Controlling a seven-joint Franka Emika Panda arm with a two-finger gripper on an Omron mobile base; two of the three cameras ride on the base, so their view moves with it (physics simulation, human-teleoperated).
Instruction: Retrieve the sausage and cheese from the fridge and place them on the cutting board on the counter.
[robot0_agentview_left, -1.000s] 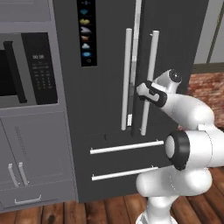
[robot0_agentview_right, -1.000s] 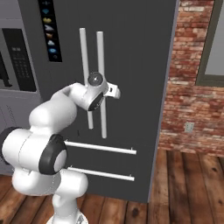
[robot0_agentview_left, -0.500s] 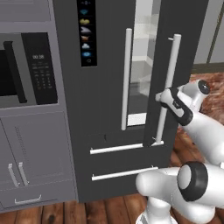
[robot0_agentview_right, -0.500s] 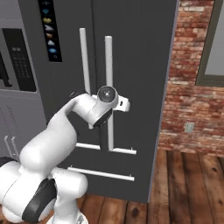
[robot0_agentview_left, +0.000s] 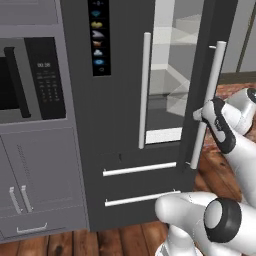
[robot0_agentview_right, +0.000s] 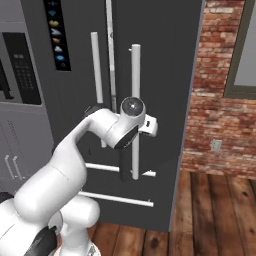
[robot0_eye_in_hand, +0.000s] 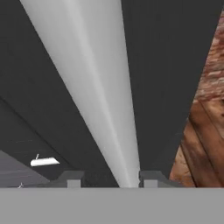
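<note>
At the fridge (robot0_agentview_left: 120, 125), gripper (robot0_eye_in_hand: 109, 177) clamps the right door's handle (robot0_agentview_left: 207, 105), arm outstretched.

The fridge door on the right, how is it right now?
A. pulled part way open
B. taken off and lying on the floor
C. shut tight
A: the fridge has its right door swung out, so pale shelves show in the gap, and the end effector is closed around that door's silver handle.
</note>
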